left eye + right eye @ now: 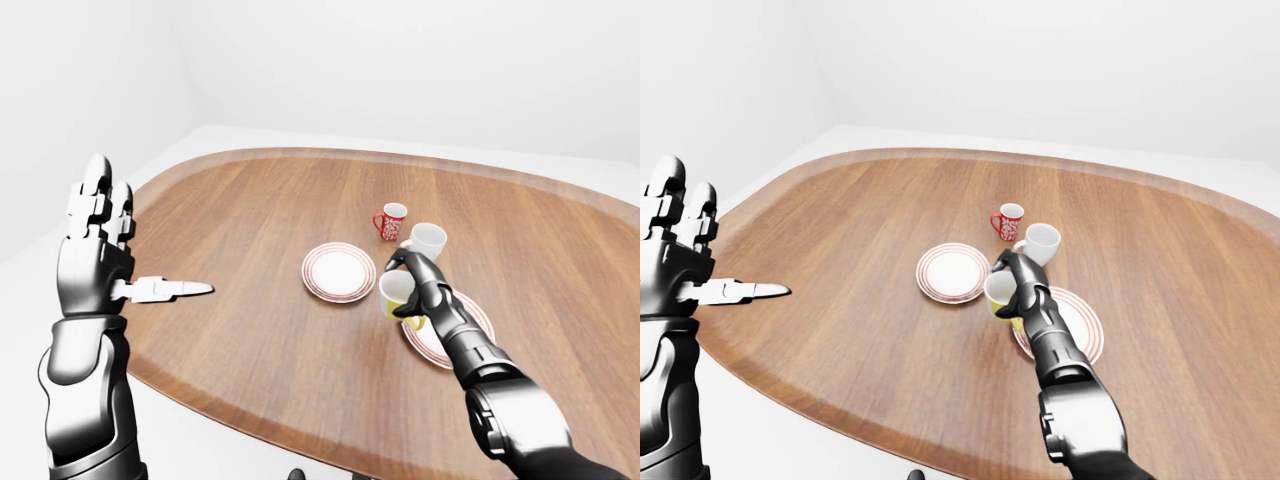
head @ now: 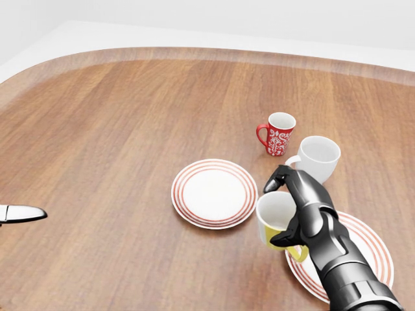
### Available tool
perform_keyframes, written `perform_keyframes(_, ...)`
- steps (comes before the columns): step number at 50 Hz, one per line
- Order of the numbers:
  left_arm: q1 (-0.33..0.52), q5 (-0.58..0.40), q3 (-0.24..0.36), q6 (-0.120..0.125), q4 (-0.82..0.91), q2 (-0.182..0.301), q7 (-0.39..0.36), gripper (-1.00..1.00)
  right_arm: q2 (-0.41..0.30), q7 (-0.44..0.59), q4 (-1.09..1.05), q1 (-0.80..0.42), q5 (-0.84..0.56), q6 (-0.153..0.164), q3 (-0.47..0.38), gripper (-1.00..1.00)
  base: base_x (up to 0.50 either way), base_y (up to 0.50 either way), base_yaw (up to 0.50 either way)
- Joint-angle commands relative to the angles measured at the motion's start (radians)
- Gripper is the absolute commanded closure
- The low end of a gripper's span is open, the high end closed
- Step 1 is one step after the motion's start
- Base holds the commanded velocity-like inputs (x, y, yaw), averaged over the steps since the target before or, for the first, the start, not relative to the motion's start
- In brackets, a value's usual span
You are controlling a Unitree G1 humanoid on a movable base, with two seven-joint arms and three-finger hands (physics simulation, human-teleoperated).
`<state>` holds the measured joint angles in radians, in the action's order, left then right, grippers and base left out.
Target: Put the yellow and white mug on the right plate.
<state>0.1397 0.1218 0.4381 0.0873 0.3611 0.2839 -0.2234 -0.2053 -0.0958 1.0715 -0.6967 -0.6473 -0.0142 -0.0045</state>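
Yellow-and-white mug (image 2: 277, 223) is held in the right hand (image 2: 305, 210), fingers wrapped round its body from the right side, thumb hooked over the rim toward the table's far edge. Mug is upright, mouth open to the head view, yellow base and handle showing below the fingers. It sits over the gap between the two plates, at the left rim of the right plate (image 2: 373, 249), and appears to be off the tabletop (image 2: 117, 129); contact with the plate cannot be confirmed.

Left plate (image 2: 214, 193) lies near the table's middle, bare. Red mug (image 2: 277, 134) and white mug (image 2: 318, 159) stand beyond the plates toward the far edge, the white mug close behind the right hand's knuckles.

Left hand (image 1: 95, 250) is raised at the near-left edge, fingers spread upward and one finger held out level; it grips nothing.

Assessment: the mug looks rigid, glazed and likely smooth, of modest weight, breakable if dropped. The present wrap round the body seems sound; the handle is the lesser option for three thick fingers. Risk noted: slippage on glaze if the grip loosens, and the knuckles brushing the white mug. Remaining work is judged to be a short carry toward the near-right corner, then a level set-down at the plate's centre.
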Motion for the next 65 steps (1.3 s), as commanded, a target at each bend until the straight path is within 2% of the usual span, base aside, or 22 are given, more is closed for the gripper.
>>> perform_keyframes(1,-0.007,-0.011,-0.011,0.000,0.000,-0.010,-0.003,-1.00,-0.086,-0.079,0.159,-0.055,0.038,-0.059,-0.025,1.00,0.00,0.00,0.00)
perform_keyframes(4,-0.010,-0.017,-0.019,0.000,-0.002,-0.016,-0.004,-1.00,-0.104,-0.083,0.184,-0.053,0.048,-0.073,-0.032,1.00,0.00,0.00,0.00)
perform_keyframes(13,-0.022,-0.032,-0.035,0.000,0.005,-0.033,-0.010,-1.00,-0.147,-0.085,0.208,-0.054,0.071,-0.073,-0.050,1.00,0.00,0.00,0.00)
perform_keyframes(33,-0.027,-0.038,-0.037,0.000,0.009,-0.038,-0.014,-1.00,-0.219,-0.100,0.257,-0.029,0.088,-0.073,-0.088,1.00,0.00,0.00,0.00)
perform_keyframes(50,-0.027,-0.041,-0.039,0.000,0.008,-0.041,-0.015,-1.00,-0.248,-0.122,0.273,-0.004,0.118,-0.073,-0.114,1.00,0.00,0.00,0.00)
perform_keyframes(65,-0.030,-0.045,-0.039,0.000,0.011,-0.043,-0.017,-1.00,-0.262,-0.190,0.280,-0.005,0.040,-0.073,-0.096,1.00,0.00,0.00,0.00)
